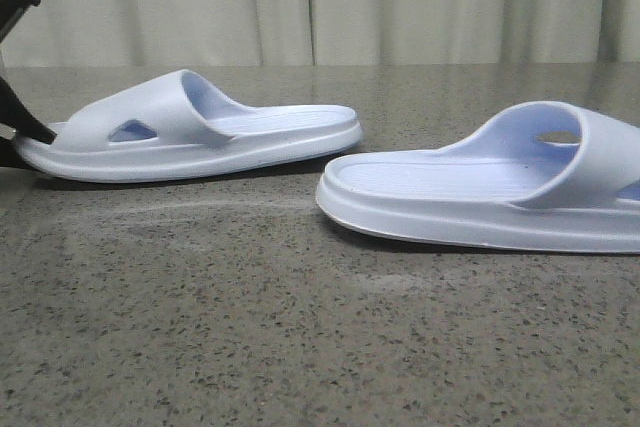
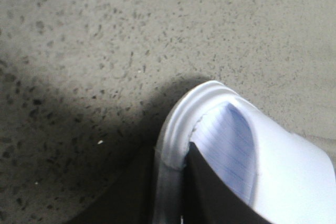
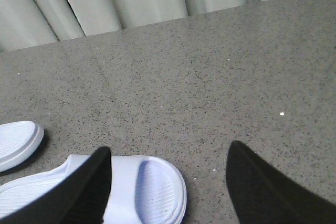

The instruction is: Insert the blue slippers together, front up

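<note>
Two pale blue slippers lie on the speckled grey table (image 1: 300,347), soles down and well apart from each other. Left slipper (image 1: 190,132) is complete in the front view, except that its toe end at the far left is partly covered by the black fingers of the left gripper (image 1: 22,132). Its long axis runs across the table, the heel end to the right and the toe end to the left. Right slipper (image 1: 500,187) is cut off by the right edge of the front view, so its toe end is not visible there; its heel end points left, toward the first slipper, and its long axis also runs across the table.

In the left wrist view only the toe rim of the left slipper (image 2: 181,124) and a part of its strap are visible; the rest is out of the picture. The left gripper (image 2: 168,192) is closed on this rim, one dark finger outside the rim and one inside on the ribbed footbed, and the fingers themselves are dark and hard to make out.

In the right wrist view the right gripper (image 3: 170,187) is wide open and holds nothing. It hangs over the toe end of the right slipper (image 3: 152,187), whose strap is partly hidden by one finger (image 3: 84,192). A curtain (image 1: 320,2) closes the background.
</note>
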